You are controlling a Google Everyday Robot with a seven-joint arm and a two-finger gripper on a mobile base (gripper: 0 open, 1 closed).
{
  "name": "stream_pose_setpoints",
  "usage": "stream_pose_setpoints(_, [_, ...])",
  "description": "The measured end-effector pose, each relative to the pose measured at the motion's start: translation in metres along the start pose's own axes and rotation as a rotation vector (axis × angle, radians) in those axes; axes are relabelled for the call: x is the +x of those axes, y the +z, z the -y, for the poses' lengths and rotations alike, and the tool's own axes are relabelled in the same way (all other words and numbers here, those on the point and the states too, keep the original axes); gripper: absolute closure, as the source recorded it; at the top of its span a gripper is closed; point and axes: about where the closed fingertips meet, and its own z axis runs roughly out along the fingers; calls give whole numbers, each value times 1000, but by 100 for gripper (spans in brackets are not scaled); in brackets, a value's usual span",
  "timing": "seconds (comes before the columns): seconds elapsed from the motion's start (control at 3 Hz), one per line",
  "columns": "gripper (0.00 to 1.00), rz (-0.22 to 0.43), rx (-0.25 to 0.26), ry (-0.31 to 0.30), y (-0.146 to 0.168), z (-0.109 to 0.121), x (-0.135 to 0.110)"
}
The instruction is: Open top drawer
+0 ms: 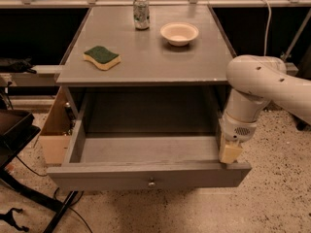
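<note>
Clearly the top drawer (146,176) is standing pulled far out of the grey cabinet (146,67), with its knob (151,183) facing front. The gripper (230,152) is resting at the right end of the drawer's front edge. Whether it is holding anything, I cannot tell. On the cabinet top, a sponge (101,57), a can (141,12) and a bowl (179,33) are sitting apart.

top drawer (107,177) pulled out, gripper (230,153) apparently at its right front corner
</note>
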Motion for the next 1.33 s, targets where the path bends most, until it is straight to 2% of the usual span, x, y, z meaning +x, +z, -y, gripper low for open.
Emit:
stream_pose_setpoints(0.67, [19, 0, 0, 0, 0, 0, 0])
stream_pose_setpoints(1.0, [0, 0, 0, 0, 0, 0, 0])
stream_pose_setpoints(1.33, [0, 0, 0, 0, 0, 0, 0])
